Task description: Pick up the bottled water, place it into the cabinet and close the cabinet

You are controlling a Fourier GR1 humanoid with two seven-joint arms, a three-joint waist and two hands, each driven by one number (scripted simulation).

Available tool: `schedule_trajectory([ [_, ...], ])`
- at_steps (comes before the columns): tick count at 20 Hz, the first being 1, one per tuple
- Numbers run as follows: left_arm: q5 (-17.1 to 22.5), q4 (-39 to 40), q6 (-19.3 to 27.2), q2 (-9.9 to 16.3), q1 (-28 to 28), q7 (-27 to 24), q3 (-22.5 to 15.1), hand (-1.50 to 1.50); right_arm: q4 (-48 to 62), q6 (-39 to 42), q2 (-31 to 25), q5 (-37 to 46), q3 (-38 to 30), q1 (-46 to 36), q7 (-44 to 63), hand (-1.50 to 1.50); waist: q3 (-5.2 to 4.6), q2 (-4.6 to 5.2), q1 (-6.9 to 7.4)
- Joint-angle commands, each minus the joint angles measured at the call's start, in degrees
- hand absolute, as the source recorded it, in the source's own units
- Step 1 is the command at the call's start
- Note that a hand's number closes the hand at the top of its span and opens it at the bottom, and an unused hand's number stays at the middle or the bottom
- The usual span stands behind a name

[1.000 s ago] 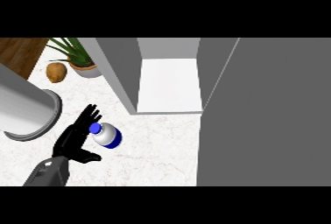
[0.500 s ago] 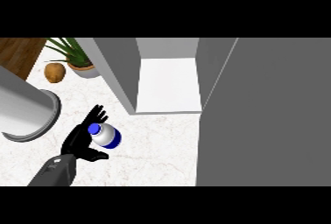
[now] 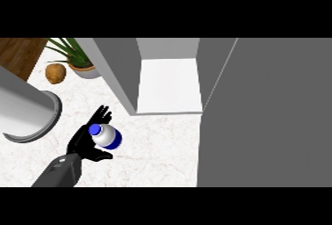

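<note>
The bottled water stands upright on the white marble counter, seen from above with its blue cap and a blue band. My left hand is against its left side, open. The fingers reach straight past the bottle and the thumb lies under it. The cabinet is open just up and right of the bottle, showing a white shelf. Its grey door swings out and fills the right side. My right hand is not in view.
A large grey cylinder lies at the left, close to my forearm. A potted plant and a brown rounded object sit at the back left. The cabinet's grey side wall stands between them and the shelf.
My left hand has edged right, closing in on the bottle, with fingers and thumb now nearer its sides. The bottle has stayed in place.
</note>
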Motion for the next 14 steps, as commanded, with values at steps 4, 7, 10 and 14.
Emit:
schedule_trajectory([
  [4, 0.89, 2.46, -8.47, -2.18, -1.31, -0.62, 0.09, -1.50, 3.24, 1.84, -0.78, -1.97, -1.72, -0.69, -2.10, -1.50, -0.33, 0.32, -0.44],
  [7, -0.09, 1.38, -8.88, -3.55, -0.86, -2.22, -1.12, -1.50, 1.66, 0.72, -1.01, -0.37, -0.96, -1.75, 0.05, -1.50, -0.38, 0.40, -0.38],
  [10, -1.61, -0.47, -8.94, -4.88, 1.08, -4.24, -3.05, -1.50, 0.98, 0.64, -0.74, -1.25, -0.30, 0.26, 0.16, -1.50, -0.31, 0.11, -0.05],
  [14, -1.54, -0.72, -8.92, -4.98, -0.39, -3.30, -3.29, 1.50, -0.14, 0.21, -1.88, -2.92, -2.25, -1.85, 3.16, -1.50, -0.33, 0.21, -0.03],
])
